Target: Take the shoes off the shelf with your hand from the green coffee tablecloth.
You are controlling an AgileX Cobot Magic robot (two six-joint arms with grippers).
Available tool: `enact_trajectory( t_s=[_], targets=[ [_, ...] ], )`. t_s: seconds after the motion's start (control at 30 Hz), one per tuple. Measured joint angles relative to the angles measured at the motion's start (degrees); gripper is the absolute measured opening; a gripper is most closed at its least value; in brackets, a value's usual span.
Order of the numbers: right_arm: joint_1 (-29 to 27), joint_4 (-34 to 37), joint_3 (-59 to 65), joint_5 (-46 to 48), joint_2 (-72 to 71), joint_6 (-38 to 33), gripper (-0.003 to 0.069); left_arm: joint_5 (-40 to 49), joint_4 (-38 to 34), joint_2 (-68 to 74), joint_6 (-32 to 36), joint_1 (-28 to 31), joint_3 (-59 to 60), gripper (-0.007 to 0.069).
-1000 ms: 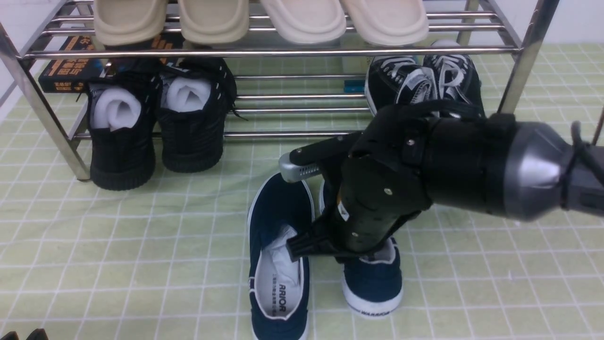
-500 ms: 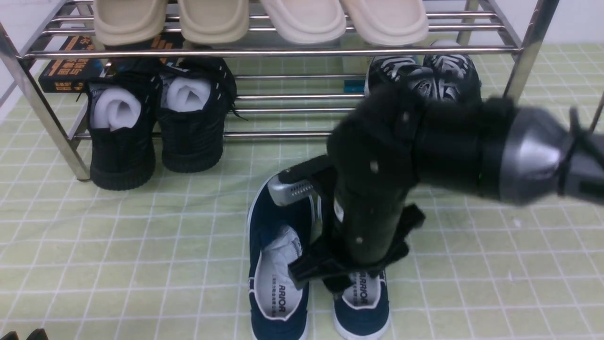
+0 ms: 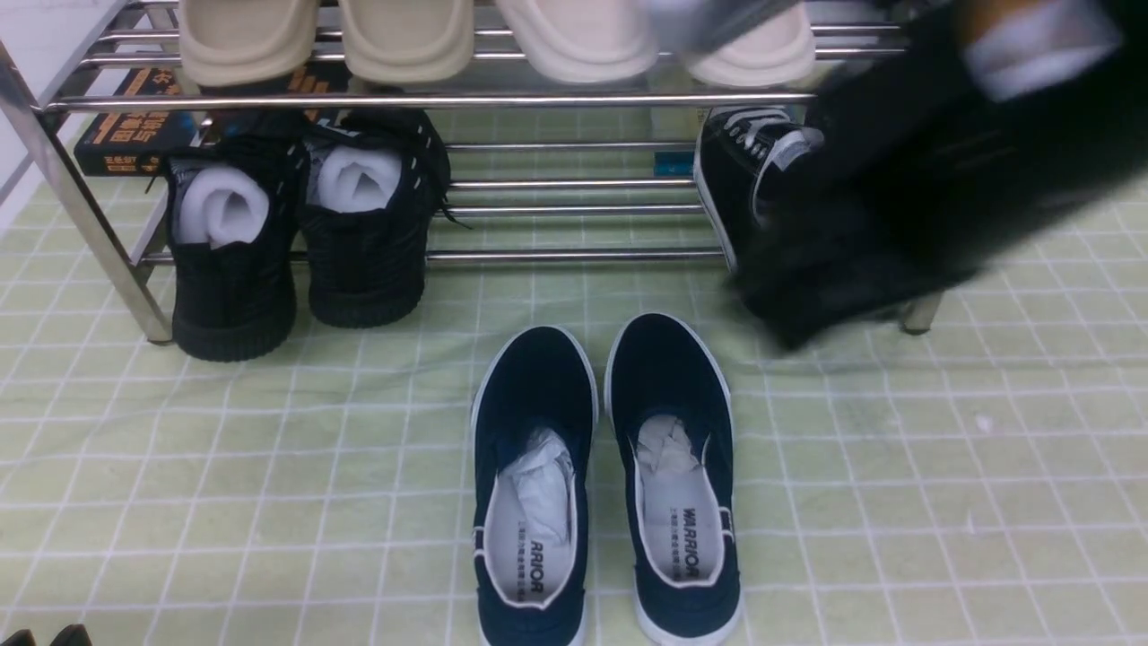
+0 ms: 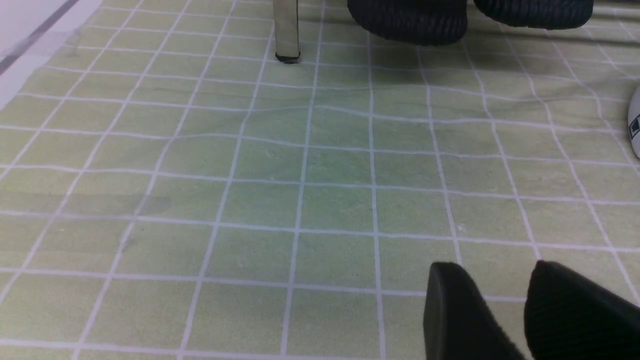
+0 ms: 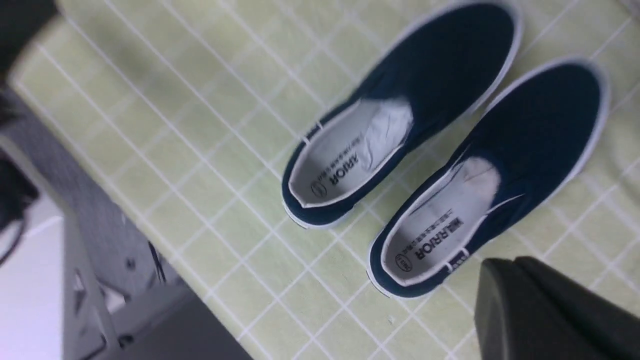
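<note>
Two slip-ons (image 3: 673,484) before rack (image 3: 574,256) | right claw (image 5: 520,260) pressed together, empty | risk: swinging arm clips rack

Shoes (image 3: 673,484) before shelf (image 3: 538,256); both on tablecloth (image 3: 269,467).

Polished chrome metal tubes form the rack (image 3: 574,256) above a matt, lightly wrinkled cloth (image 3: 269,449); the navy slip-ons (image 3: 538,368) show matt canvas, smooth rubber edges and crumpled paper stuffing (image 3: 541,484).

Shoe display, stocked metal rack (image 3: 574,256).
</note>
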Motion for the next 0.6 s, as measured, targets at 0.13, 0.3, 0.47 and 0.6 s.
enact_trajectory(
  t_s=[0.13, 0.3, 0.47, 0.6],
  targets=[
    [0.0, 0.1, 7.4, 0.3, -12.5, 0.7, -0.0015, 0.0, 0.0, 0.0, 0.0, 0.0, 0.0, 0.0242],
    [0.0, 0.6, 33.4, -18.9, -36.3, 0.9, -0.0015, 0.0, 0.0, 0.0, 0.0, 0.0, 0.0, 0.0242],
    [0.0, 0.2, 54.6, -40.1, -46.2, 0.9, -0.0013, 0.0, 0.0, 0.0, 0.0, 0.0, 0.0, 0.0242],
    [0.0, 0.2, 67.4, -52.1, -48.7, 0.9, -0.0011, 0.0, 0.0, 0.0, 0.0, 0.0, 0.0, 0.0242]
  ],
)
